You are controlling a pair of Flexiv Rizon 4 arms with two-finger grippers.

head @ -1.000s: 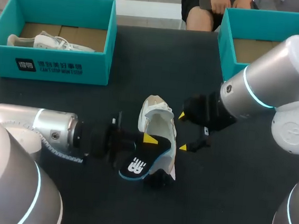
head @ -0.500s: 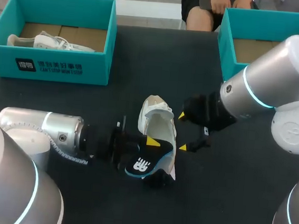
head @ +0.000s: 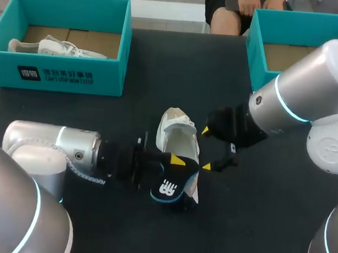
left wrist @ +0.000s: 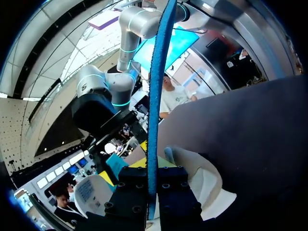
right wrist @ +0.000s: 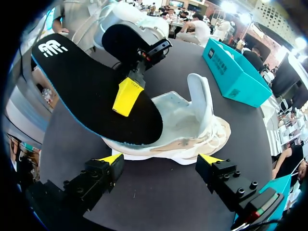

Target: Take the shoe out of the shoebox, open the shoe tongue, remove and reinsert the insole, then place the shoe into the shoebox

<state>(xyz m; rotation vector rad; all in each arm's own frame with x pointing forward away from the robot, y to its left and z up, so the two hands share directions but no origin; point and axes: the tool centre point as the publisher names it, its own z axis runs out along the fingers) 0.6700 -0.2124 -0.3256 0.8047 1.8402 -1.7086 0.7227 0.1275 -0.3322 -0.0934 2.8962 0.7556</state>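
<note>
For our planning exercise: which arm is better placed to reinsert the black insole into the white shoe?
Left: the left gripper holds the black, blue-edged insole over the white shoe; the right gripper stands open beside it.

the insole (right wrist: 91, 91) is black on its face, with a white logo at the heel end and a thin bright blue edge. the shoe (right wrist: 192, 125) is white to cream. the left gripper (head: 174, 166) and the right gripper (right wrist: 160, 159) are black with yellow tips. the left arm (head: 47, 145) and the right arm (head: 304, 86) are silver-white, each with a glowing cyan ring. the labelled shoebox (head: 72, 72) is teal with a black label in white print, and the other shoebox (head: 256, 57) is plain teal; both are tan cardboard inside. the table (head: 161, 78) is black.
</note>
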